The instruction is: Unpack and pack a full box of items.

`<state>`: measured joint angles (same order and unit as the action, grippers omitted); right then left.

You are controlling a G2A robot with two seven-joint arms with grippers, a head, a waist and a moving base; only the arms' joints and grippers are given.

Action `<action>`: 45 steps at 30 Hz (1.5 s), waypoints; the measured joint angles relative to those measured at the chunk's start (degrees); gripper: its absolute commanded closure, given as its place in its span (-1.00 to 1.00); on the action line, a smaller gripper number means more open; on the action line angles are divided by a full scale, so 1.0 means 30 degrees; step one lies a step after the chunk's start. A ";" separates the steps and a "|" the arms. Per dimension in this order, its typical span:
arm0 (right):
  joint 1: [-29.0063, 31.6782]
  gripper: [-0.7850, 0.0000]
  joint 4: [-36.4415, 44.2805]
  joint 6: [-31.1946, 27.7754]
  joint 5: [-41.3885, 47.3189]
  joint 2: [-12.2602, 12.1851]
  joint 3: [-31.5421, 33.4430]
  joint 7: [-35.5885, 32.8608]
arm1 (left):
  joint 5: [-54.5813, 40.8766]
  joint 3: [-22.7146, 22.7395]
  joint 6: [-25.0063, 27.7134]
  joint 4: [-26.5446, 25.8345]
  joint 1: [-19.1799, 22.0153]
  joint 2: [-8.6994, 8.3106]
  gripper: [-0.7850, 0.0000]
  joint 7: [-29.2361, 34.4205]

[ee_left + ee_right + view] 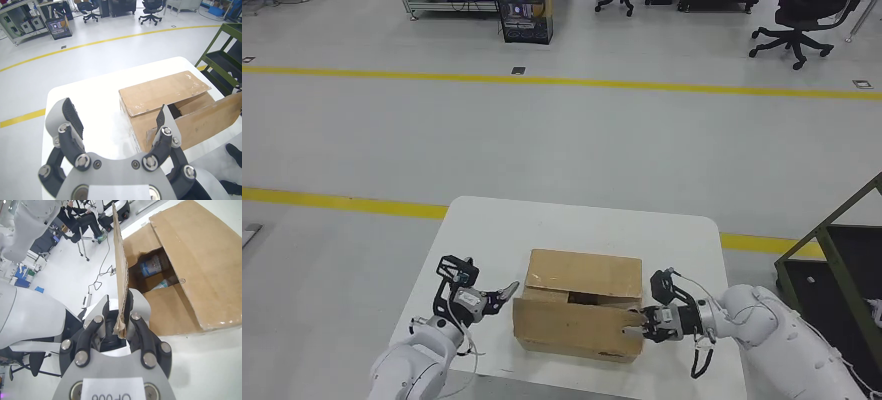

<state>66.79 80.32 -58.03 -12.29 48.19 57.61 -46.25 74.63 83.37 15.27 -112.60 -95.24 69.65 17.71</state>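
Taking 12 o'clock as straight away from the robot in the top view, the right gripper point(640, 327) sits nearest, at the box's 4 o'clock. Its fingers are pinched narrow on the end of the near flap point(119, 256), with the cardboard edge running between the pads. The flap stands upright, which I judge is meant to keep the top open so the contents can be reached. The left gripper point(504, 293) hangs at the box's 9 o'clock, just beside the short wall and not touching it. Its fingers are spread wide and hold nothing, so it is probably placed to go in for an item or to steady that end. The box point(136, 125) lies mid-table point(492, 230), its long side across the robot. In the gap behind the raised flap a can point(154, 265) lies on its side, wearing a blue-and-white label, with a pale packet point(164, 283) beside it. The print on both is too small to read. The near flap's outer face carries faint pen marks I cannot make out. At 12 o'clock the far flap point(160, 92) lies flat over its half, with clear tape point(189, 83) along its edge and a small round stamp near the lip. With items inside and one flap down, unpacking looks barely begun.
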 measured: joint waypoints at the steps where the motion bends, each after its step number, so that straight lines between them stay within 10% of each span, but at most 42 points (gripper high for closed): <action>1: 0.0018 0.34 0.0150 -0.0018 -0.0228 -0.0070 0.0027 0.0020 | 0.0245 -0.0111 0.0279 -0.0119 0.0028 -0.0025 -1.00 0.0229; 26: 0.1249 0.01 0.3834 0.0011 -0.1979 -0.1312 -0.0419 0.1315 | 0.1775 -0.1897 0.2235 -0.1310 0.0382 -0.0244 -1.00 0.1789; 32: 0.1039 0.50 0.4257 0.0011 -0.0894 -0.1757 -0.0971 0.0921 | 0.1917 -0.1369 0.3005 -0.1706 -0.0108 -0.0413 -1.00 0.1787; 45: -0.0270 -0.16 0.3917 0.0011 0.0498 -0.2215 -0.3222 -0.0009 | 0.1496 -0.1141 0.3442 -0.2318 -0.1241 -0.0610 -1.00 0.1954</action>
<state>65.98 92.07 -58.00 -10.80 41.54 47.94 -46.28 79.12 79.94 25.59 -119.56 -98.97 67.82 23.57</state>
